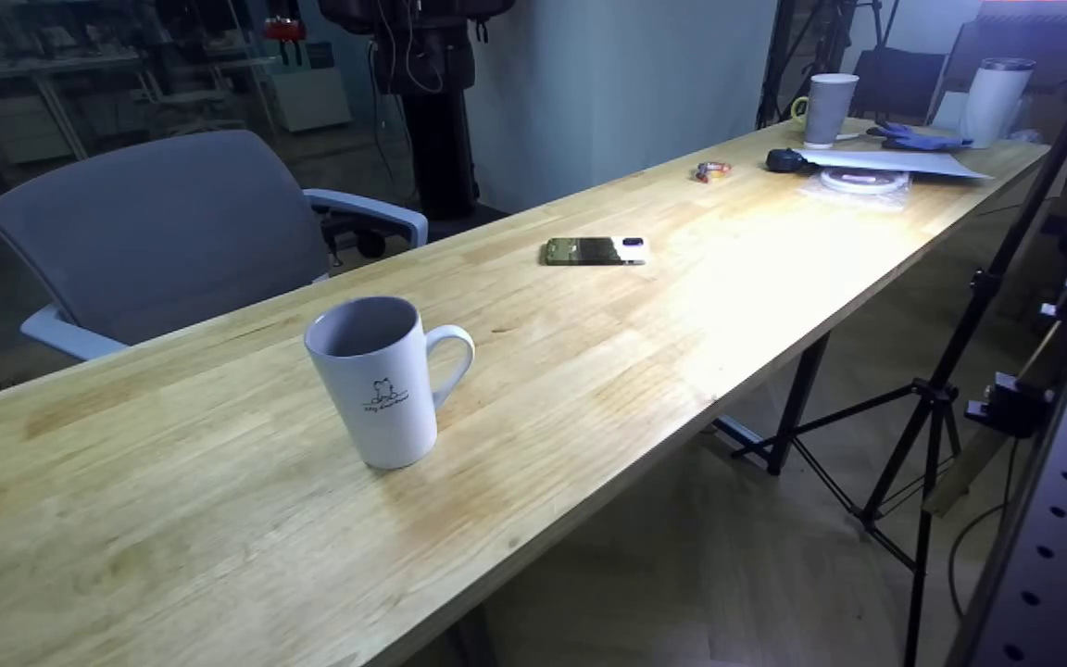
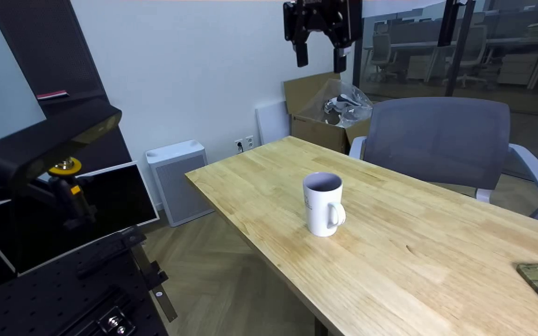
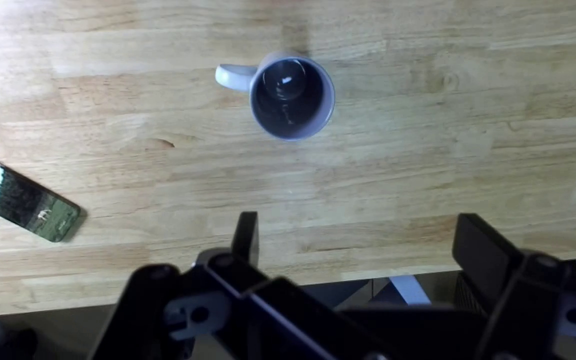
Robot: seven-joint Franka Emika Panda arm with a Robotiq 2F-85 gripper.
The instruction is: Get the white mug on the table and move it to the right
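The white mug point(image 1: 385, 398) stands upright on the light-wood table point(image 1: 172, 519), its small dark logo showing on the side. In an exterior view the mug point(image 2: 318, 210) stands near the table end, its loop handle toward the camera. In the wrist view I look down into the mug point(image 3: 293, 102), which seems empty; its handle points left. My gripper point(image 2: 321, 58) is open and empty, high above the table and apart from the mug. In the wrist view the gripper's fingers point(image 3: 360, 240) are spread wide over the table's edge, below the mug in the picture.
A phone point(image 1: 594, 251) with a patterned back lies on the table by the mug's handle side. A grey chair point(image 2: 439, 140) stands against the table's long side. A tall cup point(image 1: 830, 109), tumbler point(image 1: 997, 102) and blue gloves point(image 1: 918, 137) sit at the far end.
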